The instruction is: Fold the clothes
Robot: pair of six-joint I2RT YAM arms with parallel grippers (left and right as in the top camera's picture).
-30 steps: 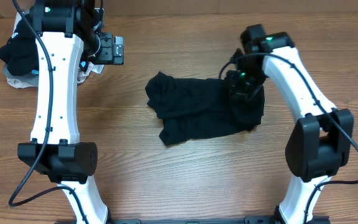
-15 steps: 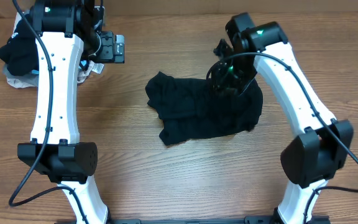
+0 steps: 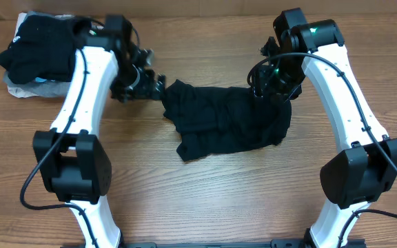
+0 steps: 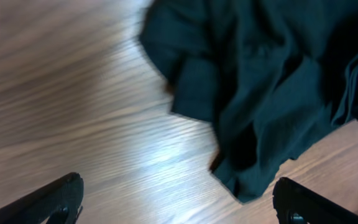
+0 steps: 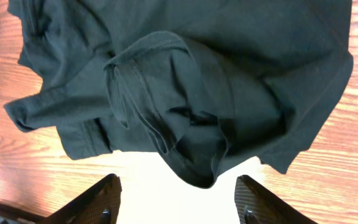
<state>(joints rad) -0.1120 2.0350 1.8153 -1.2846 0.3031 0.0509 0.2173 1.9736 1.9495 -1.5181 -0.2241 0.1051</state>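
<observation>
Wood bench (image 3: 205,207) | shirt (image 3: 226,127) crumpled, unfolded | my left jaws wide, empty, by its edge, likely to pinch | my right jaws apart over other side, holding nothing

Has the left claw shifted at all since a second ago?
Yes. The left claw has swung away from the pile of garments and now sits beside the black shirt.

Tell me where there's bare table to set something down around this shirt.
Bare table lies in front of the black shirt, between the left arm and right arm, and behind the shirt at the far edge. The far-left corner is crowded by piled garments.
</observation>
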